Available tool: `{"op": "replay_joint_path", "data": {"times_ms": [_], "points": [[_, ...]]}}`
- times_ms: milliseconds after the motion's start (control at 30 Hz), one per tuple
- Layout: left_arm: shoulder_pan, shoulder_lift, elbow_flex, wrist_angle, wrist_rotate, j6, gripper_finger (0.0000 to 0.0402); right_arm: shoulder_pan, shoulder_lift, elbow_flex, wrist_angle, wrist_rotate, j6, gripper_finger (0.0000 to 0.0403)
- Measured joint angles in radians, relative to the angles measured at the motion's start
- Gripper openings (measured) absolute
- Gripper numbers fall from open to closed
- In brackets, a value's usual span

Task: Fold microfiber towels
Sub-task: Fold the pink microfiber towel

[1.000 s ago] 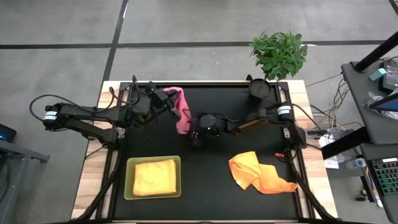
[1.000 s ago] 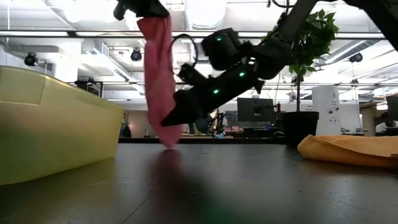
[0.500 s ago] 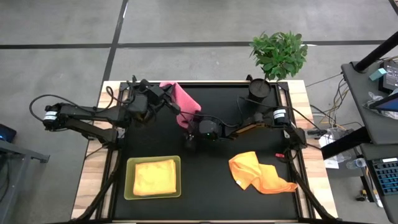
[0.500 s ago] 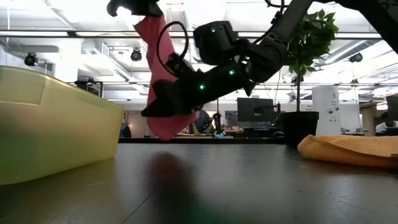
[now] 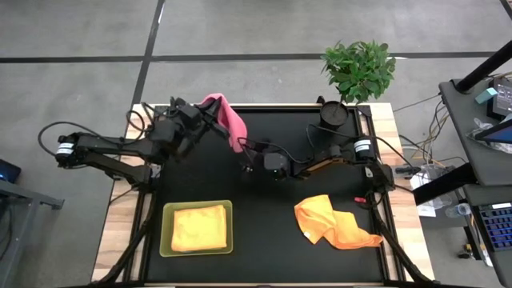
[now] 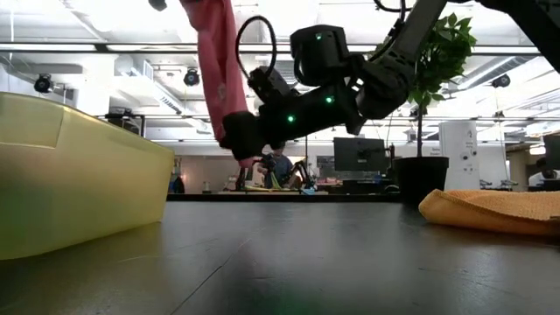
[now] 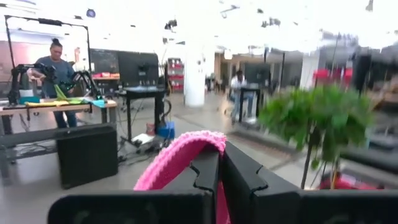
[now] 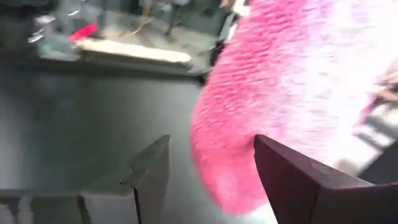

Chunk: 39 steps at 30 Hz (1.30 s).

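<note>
The left gripper (image 5: 210,111) is clamped on the pink towel (image 5: 230,122) (soft, limp); the right gripper (image 5: 245,157), fingers apart, should grasp its hanging lower corner.

Open black tabletop (image 5: 264,220) at centre, between tray (image 5: 197,227) at 7 o'clock and orange towel (image 5: 332,222) at 5 o'clock. Toward 12 o'clock, blocked: pink towel (image 5: 228,124) hanging from left tool (image 5: 210,120), right tool (image 5: 246,160) at its lower end, pot (image 5: 333,114) at 1 o'clock.
</note>
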Motion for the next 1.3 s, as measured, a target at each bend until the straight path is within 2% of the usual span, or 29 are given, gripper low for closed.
{"op": "replay_joint_path", "data": {"times_ms": [167, 367, 500, 667, 767, 833, 967, 1100, 1200, 1300], "points": [[0.000, 0.012, 0.000, 0.132, 0.001, 0.000, 0.0000, 0.001, 0.000, 0.013, 0.123, 0.141, -0.127, 0.0219], [0.000, 0.015, 0.000, 0.155, 0.002, 0.001, 0.0000, -0.007, 0.000, 0.031, 0.174, 0.203, -0.219, 0.0212], [-0.001, 0.015, 0.000, 0.148, 0.001, 0.031, 0.0000, -0.008, 0.000, 0.029, 0.144, 0.243, -0.250, 0.0165], [-0.001, 0.012, -0.012, 0.088, -0.023, 0.056, 0.0000, -0.002, -0.003, 0.029, 0.077, 0.272, -0.278, 0.0071], [-0.002, 0.005, -0.025, 0.011, -0.039, 0.053, 0.0000, 0.003, -0.028, 0.027, -0.012, 0.288, -0.306, 0.0020], [-0.003, 0.001, -0.033, -0.058, -0.062, 0.031, 0.0000, 0.005, -0.065, 0.027, -0.109, 0.287, -0.285, 0.0015], [-0.003, -0.017, -0.046, -0.267, -0.064, -0.112, 0.0000, 0.005, -0.169, 0.027, -0.364, 0.287, -0.231, 0.0010], [-0.003, -0.055, -0.048, -0.551, -0.050, -0.285, 0.0000, 0.005, -0.299, 0.023, -0.643, 0.268, -0.185, 0.0009], [-0.003, -0.080, -0.049, -0.751, 0.026, -0.393, 0.0000, 0.003, -0.399, 0.021, -0.834, 0.205, -0.143, 0.0009], [-0.003, -0.110, -0.049, -0.913, 0.186, -0.443, 0.0000, -0.005, -0.507, 0.020, -0.988, 0.047, -0.095, 0.0009]]}}
